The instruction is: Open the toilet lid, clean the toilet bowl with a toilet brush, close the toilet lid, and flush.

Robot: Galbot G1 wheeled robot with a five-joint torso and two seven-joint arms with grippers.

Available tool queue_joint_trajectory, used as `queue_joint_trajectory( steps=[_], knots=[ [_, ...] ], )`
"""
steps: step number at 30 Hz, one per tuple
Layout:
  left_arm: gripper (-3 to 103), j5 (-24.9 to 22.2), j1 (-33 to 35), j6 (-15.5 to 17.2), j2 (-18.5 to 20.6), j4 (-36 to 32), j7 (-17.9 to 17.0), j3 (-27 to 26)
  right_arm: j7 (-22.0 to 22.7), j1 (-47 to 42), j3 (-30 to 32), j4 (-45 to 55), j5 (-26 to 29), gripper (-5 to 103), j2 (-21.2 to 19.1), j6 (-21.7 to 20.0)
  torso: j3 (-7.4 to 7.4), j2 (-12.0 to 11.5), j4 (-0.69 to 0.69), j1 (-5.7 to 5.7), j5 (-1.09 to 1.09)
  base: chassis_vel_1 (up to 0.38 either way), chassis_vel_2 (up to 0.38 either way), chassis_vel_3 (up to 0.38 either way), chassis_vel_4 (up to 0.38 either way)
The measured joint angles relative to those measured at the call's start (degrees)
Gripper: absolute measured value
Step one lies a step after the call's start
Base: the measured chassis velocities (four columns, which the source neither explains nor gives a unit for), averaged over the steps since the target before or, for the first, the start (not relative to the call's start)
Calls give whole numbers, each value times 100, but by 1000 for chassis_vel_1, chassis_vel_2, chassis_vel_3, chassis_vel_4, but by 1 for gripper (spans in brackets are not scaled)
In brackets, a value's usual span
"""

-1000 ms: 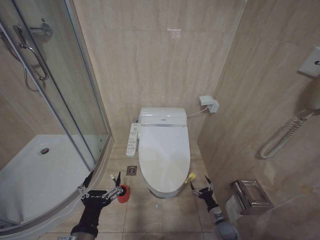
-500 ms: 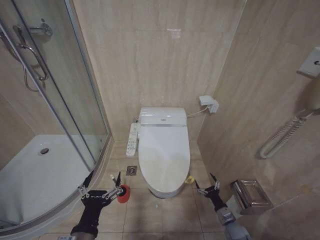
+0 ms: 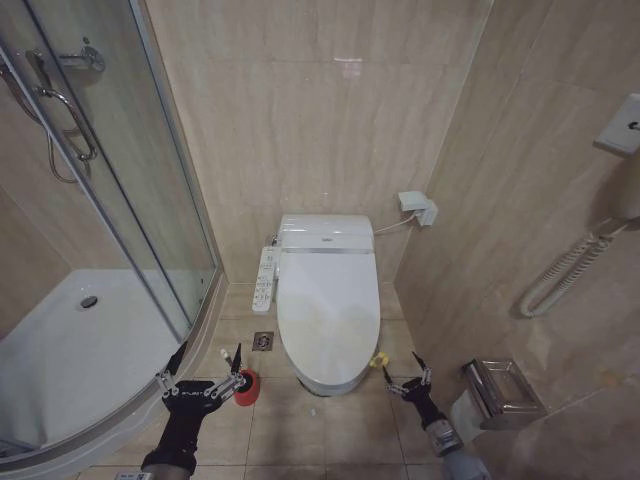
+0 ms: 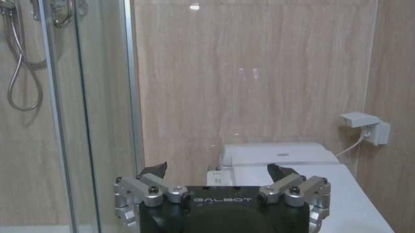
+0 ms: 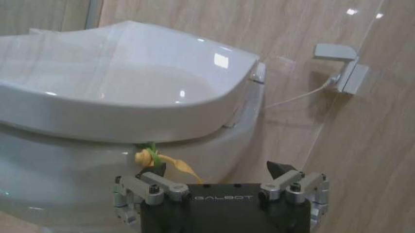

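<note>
Against the back wall, toilet lid [image 3: 328, 318] glossy white, closed; yellow-green band [image 5: 153, 158] near right gripper [image 3: 407, 378], fingers wide; left gripper [image 3: 204, 374] likewise wide.

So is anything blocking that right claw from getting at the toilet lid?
Nothing visible. The open right gripper hovers low beside the closed toilet lid, with the yellow-green band on the lid's edge just ahead of it and only bare floor between.
</note>
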Motion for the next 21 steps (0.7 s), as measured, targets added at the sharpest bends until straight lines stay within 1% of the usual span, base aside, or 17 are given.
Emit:
queue_joint_trajectory(
  steps=[6,21],
  knots=[
    [100,0,0,0,0,0,0,0,6,134,6,-164,-24,100,46,7,0,0,0,0,0,0,0,0,0],
    [100,0,0,0,0,0,0,0,20,112,-18,-106,-45,100,46,4,0,0,-1,0,0,0,0,0,0]
  ],
)
